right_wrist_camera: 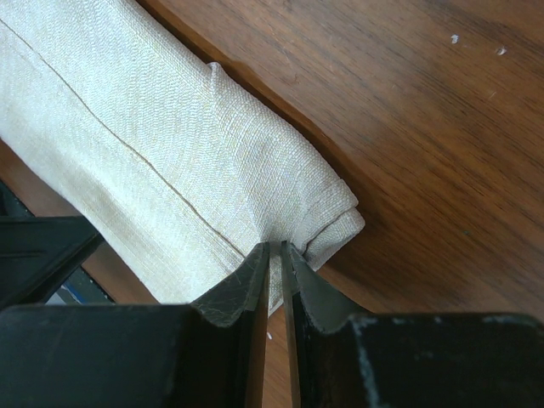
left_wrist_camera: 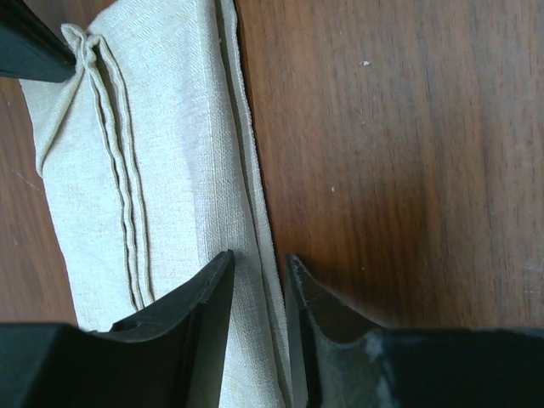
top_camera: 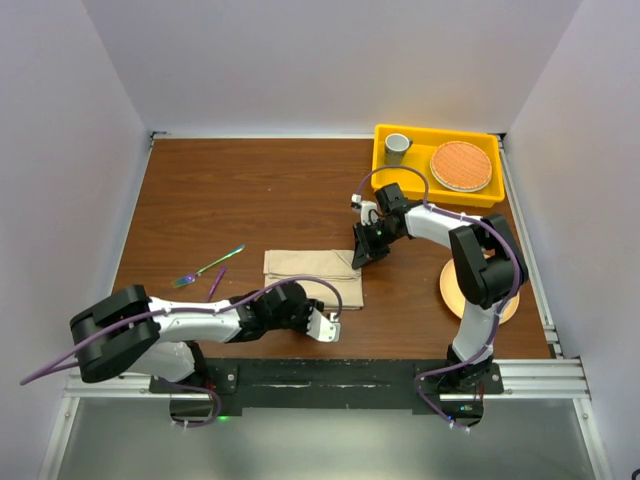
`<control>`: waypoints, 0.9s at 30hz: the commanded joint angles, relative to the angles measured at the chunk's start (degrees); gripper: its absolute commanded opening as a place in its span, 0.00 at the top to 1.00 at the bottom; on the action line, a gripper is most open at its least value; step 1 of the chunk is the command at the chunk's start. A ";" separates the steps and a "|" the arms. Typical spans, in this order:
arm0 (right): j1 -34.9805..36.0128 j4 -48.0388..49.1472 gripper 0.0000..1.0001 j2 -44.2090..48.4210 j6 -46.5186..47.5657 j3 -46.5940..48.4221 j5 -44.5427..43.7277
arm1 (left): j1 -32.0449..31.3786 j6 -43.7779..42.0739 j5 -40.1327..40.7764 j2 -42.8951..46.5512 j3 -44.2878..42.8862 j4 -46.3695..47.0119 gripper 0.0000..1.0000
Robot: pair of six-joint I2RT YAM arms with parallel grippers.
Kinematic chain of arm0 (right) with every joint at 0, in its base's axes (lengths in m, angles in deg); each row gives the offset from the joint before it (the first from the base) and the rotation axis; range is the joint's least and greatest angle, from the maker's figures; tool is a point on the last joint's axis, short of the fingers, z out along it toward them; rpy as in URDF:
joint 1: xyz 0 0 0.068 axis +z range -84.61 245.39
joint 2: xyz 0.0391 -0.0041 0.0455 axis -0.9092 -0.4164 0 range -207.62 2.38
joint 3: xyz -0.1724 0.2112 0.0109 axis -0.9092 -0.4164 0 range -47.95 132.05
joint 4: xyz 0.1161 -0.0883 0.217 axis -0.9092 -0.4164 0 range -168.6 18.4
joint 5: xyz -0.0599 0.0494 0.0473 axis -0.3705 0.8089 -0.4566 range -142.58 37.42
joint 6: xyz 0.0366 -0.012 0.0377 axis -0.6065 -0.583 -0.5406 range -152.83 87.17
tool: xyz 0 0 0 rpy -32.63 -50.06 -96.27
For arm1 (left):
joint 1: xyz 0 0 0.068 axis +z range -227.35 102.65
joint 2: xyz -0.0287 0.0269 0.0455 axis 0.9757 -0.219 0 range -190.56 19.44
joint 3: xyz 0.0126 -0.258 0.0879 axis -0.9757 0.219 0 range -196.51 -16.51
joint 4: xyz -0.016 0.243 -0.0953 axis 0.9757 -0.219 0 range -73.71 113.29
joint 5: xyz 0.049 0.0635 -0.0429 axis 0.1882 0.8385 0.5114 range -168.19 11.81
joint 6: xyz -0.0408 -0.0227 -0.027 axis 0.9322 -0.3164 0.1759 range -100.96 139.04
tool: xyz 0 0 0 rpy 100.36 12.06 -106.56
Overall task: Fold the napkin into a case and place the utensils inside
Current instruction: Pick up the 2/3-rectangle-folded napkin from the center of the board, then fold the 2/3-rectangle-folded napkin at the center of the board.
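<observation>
Folded napkin point(top_camera: 312, 277) at centre of bench point(top_camera: 200, 180), right pincer point(right_wrist_camera: 274, 248) clenched on its corner, left pincer point(left_wrist_camera: 259, 257) slightly parted astride its edge

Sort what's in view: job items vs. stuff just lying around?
Job:
- napkin, folded; right claw pinches a corner, left claw straddles an edge
- utensils, on the table left of it

Lying about:
- yellow bin holding a cup and a round woven mat
- peach plate, partly behind the right arm

L arm point(top_camera: 190, 322), R arm point(top_camera: 440, 222): blk joints, white links, purple cables point(top_camera: 60, 368); claw fingers point(left_wrist_camera: 195, 297) blk, wedge-shaped.
</observation>
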 commanded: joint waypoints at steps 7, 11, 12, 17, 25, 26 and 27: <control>0.31 1.06 0.83 -4.25 2.97 -1.69 -9.43 | -0.32 -2.63 1.74 -1.86 1.70 2.01 0.91; 0.31 0.88 0.83 -3.99 3.50 -1.86 -9.51 | -0.31 -1.32 -0.02 -0.28 0.92 0.43 1.00; 0.31 0.97 0.83 -3.99 3.50 -1.95 -9.51 | -0.23 -0.97 -0.36 -0.37 0.48 -0.01 1.00; 0.40 0.80 0.83 -3.37 3.67 -2.39 -9.43 | 0.82 1.66 -2.12 0.16 -1.02 -2.29 1.00; 0.31 1.06 0.83 -3.28 3.50 -2.92 -9.60 | 6.09 3.69 -5.90 0.24 -5.24 -5.19 1.00; 0.39 1.15 0.83 -3.20 3.59 -2.92 -9.69 | 6.36 3.61 -6.43 0.42 -5.59 -5.63 1.00; 0.40 1.06 0.83 -3.20 3.59 -2.92 -9.78 | 6.63 3.43 -6.95 0.51 -5.94 -5.98 1.00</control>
